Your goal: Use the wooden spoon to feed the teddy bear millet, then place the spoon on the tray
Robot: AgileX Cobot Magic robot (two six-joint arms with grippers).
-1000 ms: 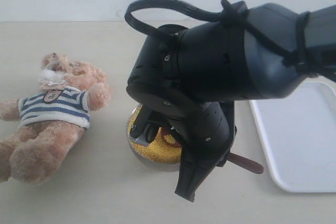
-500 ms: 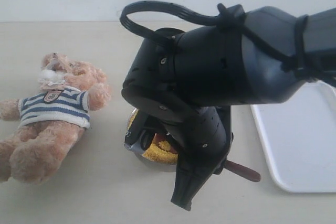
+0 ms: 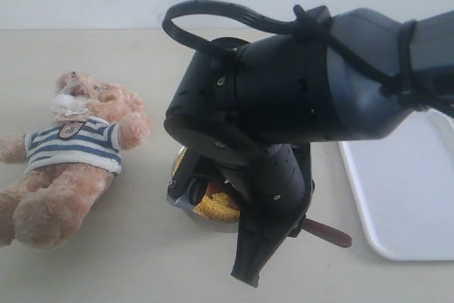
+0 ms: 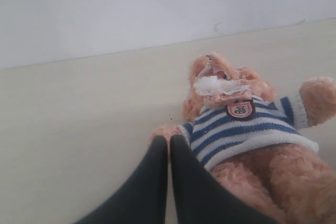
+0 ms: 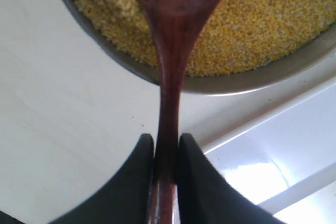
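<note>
— What moved?
— My right arm edged left. Right gripper pinches the wooden spoon: bowl end over the millet, handle toward the table's right edge. Left gripper clenched, empty.

No words or nos. to read anywhere. Just a small round badge on the striped shirt of the teddy bear, w/ tiny dark marks inside, too blurry to read. Way too small to make out in the exterior view too.
</note>
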